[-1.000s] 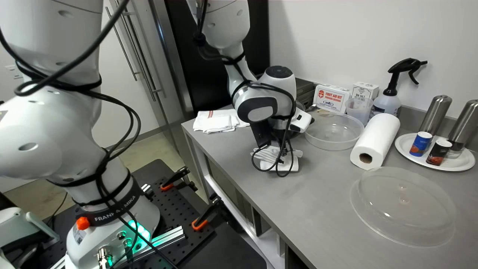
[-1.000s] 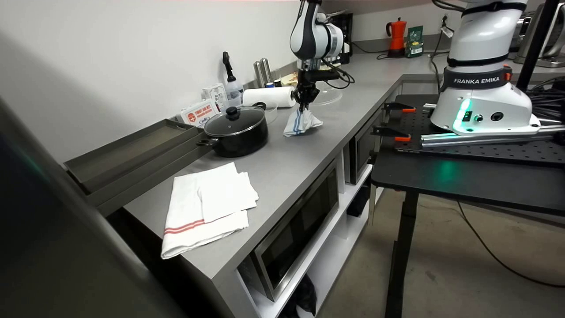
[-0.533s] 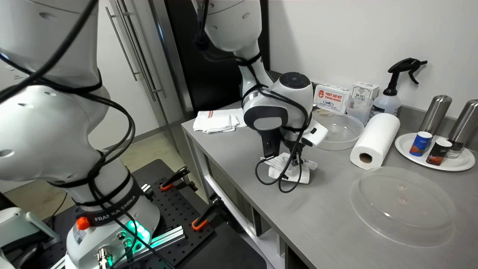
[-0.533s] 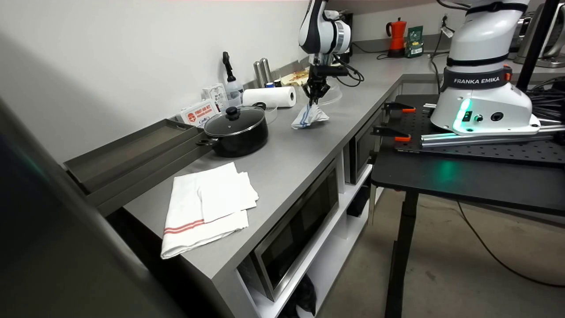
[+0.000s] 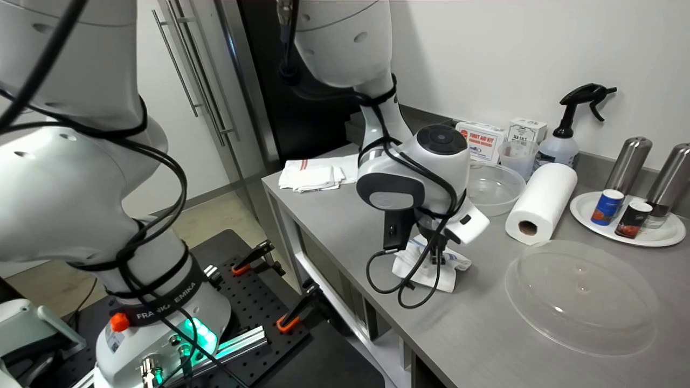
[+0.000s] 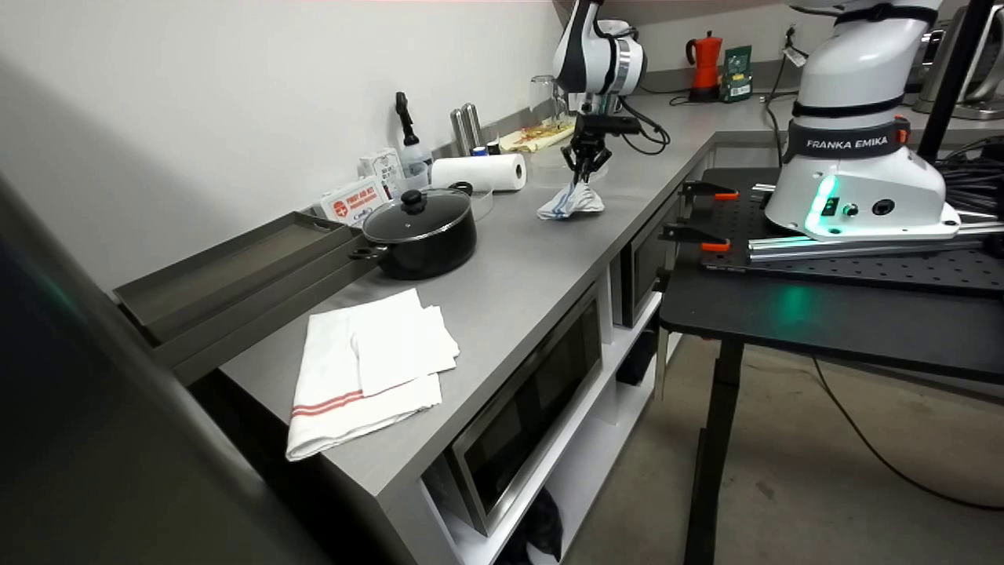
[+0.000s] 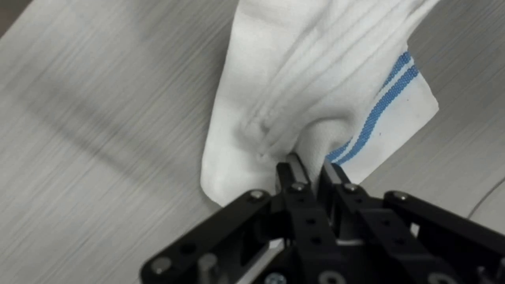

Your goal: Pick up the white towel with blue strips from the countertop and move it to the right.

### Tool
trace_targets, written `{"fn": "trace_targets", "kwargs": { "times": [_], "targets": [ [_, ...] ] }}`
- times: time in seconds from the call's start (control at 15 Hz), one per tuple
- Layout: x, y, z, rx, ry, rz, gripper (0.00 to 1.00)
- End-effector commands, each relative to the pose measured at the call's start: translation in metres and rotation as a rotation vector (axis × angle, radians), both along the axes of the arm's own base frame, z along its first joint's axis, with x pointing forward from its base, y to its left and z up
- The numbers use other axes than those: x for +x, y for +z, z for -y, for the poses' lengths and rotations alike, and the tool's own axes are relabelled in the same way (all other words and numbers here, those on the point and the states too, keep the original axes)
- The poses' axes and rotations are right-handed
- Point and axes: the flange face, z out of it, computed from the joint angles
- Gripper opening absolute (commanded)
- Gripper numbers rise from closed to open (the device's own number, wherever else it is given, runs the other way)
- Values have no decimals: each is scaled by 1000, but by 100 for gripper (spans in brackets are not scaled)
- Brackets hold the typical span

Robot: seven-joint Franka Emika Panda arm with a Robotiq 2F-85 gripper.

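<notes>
Gripper [image 7: 311, 163] has a grip on the white towel with blue strips [image 7: 303, 75]: in the wrist view the two black fingers [image 7: 285, 177] are nearly together, just a thin slot between them, and that slot is filled by a bunched fold of cloth. Fold bulges out a bit past the tips; creases fan from the pinch toward the top of that view. Flatter layer of the towel spreads beneath the fingers, mostly left in frame, with the pair of blue stripes [image 7: 373, 118] running off right of the fingers. In an exterior view the fingers point down and the cloth is gathered right under the tips, tent-like, wider at the bottom. Can't tell if its lower edge touches the grey countertop [image 6: 502, 267] or sits just above. Towel location: over the counter, near the paper towel roll [image 6: 474, 173] but apart from it, farther along than the lidded black pan [image 6: 423, 247], well apart from the folded white cloth [image 6: 372, 373]. In an exterior view it's between that cloth and the clear dome [image 5: 582, 312], partly hidden. How deep the fold goes between the fingers isn't visible.
</notes>
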Motion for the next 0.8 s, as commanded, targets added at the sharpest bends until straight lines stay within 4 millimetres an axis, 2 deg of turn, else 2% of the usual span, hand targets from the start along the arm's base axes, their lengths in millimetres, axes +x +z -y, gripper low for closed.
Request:
{"fn": "trace_targets", "kwargs": {
  "times": [0.0,0.73],
  "targets": [
    [-11,-1,8,18,-52,0,3],
    [-20,-4,12,33,-199,-19,3]
  ]
}}
